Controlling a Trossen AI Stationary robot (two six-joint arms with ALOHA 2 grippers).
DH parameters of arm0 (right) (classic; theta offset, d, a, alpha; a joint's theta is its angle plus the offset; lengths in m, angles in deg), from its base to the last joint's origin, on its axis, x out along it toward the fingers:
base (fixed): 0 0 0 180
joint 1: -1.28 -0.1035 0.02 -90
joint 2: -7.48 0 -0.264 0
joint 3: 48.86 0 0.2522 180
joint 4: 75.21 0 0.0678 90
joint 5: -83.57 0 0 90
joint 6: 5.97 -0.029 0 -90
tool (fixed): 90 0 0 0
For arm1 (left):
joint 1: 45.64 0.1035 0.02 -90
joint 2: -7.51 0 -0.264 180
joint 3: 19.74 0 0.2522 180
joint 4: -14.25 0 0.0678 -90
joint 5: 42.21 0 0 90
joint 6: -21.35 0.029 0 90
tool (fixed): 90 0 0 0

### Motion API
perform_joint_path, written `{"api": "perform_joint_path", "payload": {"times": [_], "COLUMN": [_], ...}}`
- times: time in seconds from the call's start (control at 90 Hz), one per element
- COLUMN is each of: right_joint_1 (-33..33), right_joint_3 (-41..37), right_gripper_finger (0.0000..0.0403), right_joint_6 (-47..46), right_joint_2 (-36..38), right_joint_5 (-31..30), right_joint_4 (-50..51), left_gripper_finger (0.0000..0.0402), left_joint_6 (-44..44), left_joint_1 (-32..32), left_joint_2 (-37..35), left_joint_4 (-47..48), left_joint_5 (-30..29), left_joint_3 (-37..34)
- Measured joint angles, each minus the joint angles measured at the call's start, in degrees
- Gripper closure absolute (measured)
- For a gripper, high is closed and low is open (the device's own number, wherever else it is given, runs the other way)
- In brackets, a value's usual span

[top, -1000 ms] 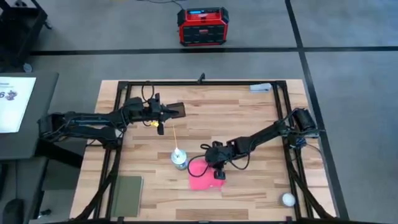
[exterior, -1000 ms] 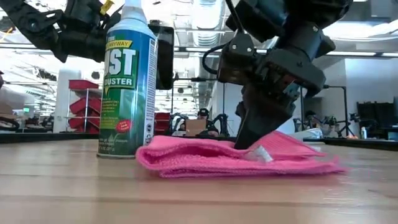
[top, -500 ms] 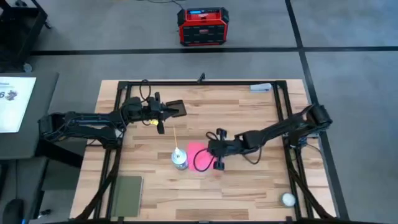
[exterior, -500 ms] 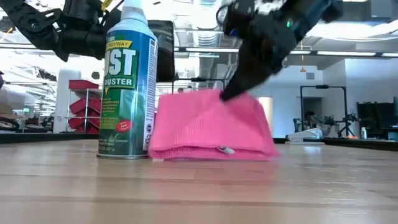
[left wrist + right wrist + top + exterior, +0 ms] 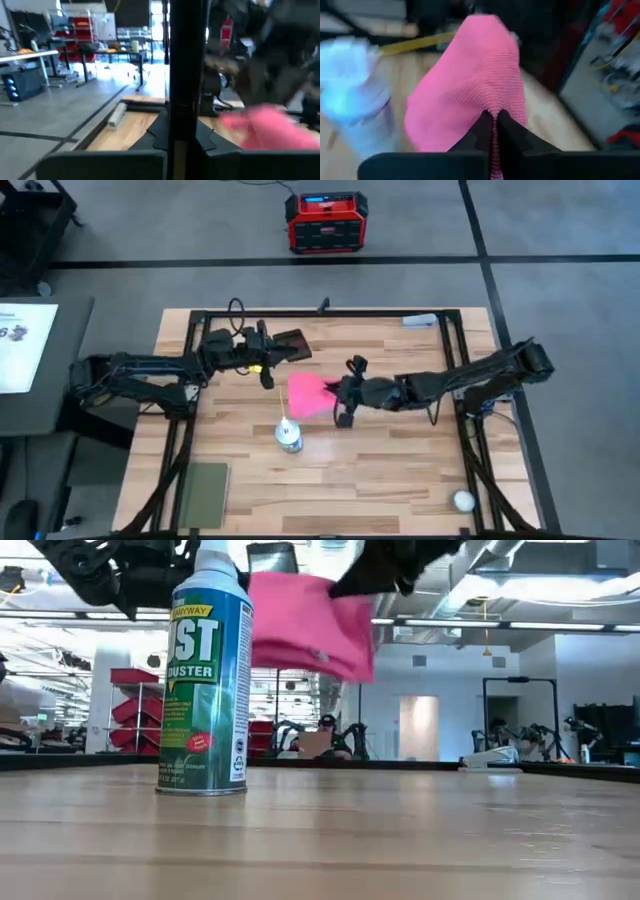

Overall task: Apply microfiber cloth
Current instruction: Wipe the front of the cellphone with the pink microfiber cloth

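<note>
While the right gripper (image 5: 338, 396), pinched on the pink cloth (image 5: 306, 394), holds it above the spray can (image 5: 289, 436), wiping the phone (image 5: 287, 344) in the left gripper's (image 5: 268, 350) clamp remains

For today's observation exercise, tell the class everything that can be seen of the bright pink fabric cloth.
The bright pink microfiber cloth is soft, finely ribbed fabric, bunched and hanging in folds rather than spread flat. The right gripper pinches one edge between its shut dark fingers, holding it clear above the wooden table. It hangs near the upright duster spray can, close to the left gripper.
</note>
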Motion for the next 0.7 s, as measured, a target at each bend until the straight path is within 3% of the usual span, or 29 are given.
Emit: {"api": "perform_joint_path", "payload": {"times": [0.4,0.7], "right_joint_1": [4.35,7.03], "right_joint_3": [4.85,5.23], "right_gripper_finger": [0.0403,0.0403], "right_joint_6": [8.45,6.71], "right_joint_2": [0.00,-3.57], "right_joint_5": [-1.20,2.07], "right_joint_4": [-2.56,-4.55], "left_gripper_finger": [0.0401,0.0401], "left_joint_6": [0.08,0.03], "left_joint_1": [-2.73,-3.60], "left_joint_2": [4.87,4.87], "left_joint_4": [-6.12,-8.17], "left_joint_5": [-0.63,-1.45], "left_joint_3": [0.40,0.37]}}
